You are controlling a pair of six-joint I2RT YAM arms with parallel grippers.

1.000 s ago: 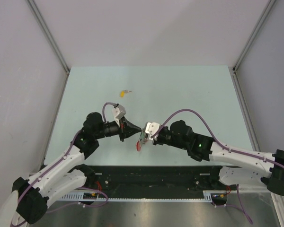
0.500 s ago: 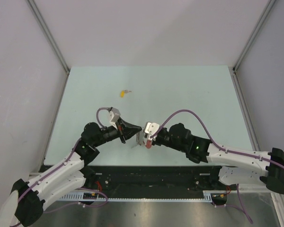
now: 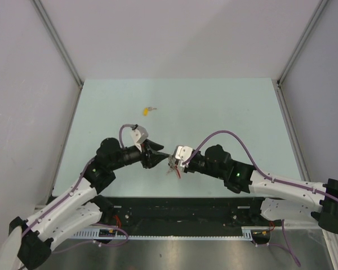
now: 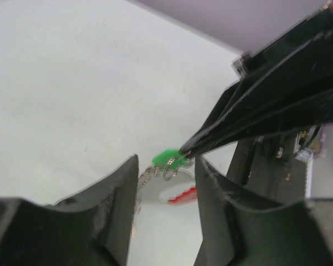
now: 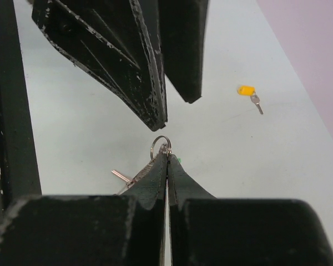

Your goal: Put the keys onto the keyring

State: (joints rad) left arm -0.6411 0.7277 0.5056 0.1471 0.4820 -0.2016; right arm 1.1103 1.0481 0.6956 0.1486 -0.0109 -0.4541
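Green and red keys hanging at keyring (image 4: 180, 195); right gripper (image 5: 166, 157) pinching keyring, left gripper (image 4: 166, 166) gaping alongside; yellow key (image 3: 146, 110) lying well apart.

Left arm (image 3: 73, 194), right arm (image 3: 281, 181): long links shelled in white, joined by bulky black joints (image 3: 107, 154). Purple cable (image 3: 219, 133) looped off each wrist. White camera block (image 3: 183, 152) mounted at each wrist. Green light (image 3: 234, 175) lit on right arm. Left gripper (image 5: 176, 111), right gripper (image 5: 167, 158): fingers (image 5: 139, 72) black, wedge-shaped, tapered thin, edges scuffed white.
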